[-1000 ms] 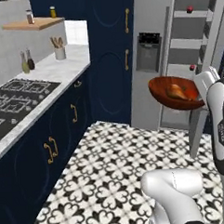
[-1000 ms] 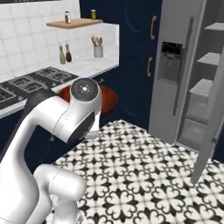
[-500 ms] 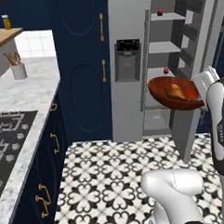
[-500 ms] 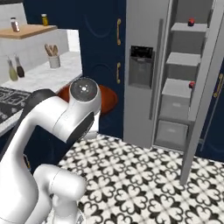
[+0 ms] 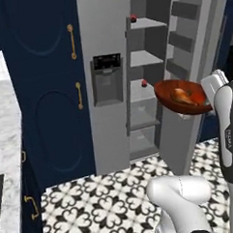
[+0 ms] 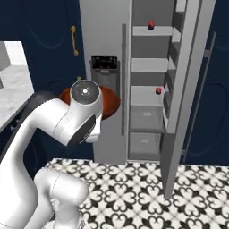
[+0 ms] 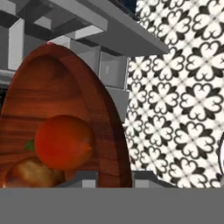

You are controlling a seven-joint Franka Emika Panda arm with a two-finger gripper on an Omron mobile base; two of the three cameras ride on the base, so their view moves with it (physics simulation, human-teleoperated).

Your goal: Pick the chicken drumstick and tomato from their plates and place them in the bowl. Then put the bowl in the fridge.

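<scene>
I see the bowl (image 7: 65,109) as glossy reddish-brown wood with visible grain streaks. The tomato (image 7: 63,141) in it looks smooth with a soft sheen, and the drumstick (image 7: 30,174) a duller golden brown. The fridge (image 5: 150,78) reads as matt grey metal (its dispenser panel (image 5: 108,79) darker). The cabinets (image 5: 44,83) are smooth navy with brass handles (image 5: 71,41). The floor (image 7: 183,87) is patterned black-and-white tile.
</scene>
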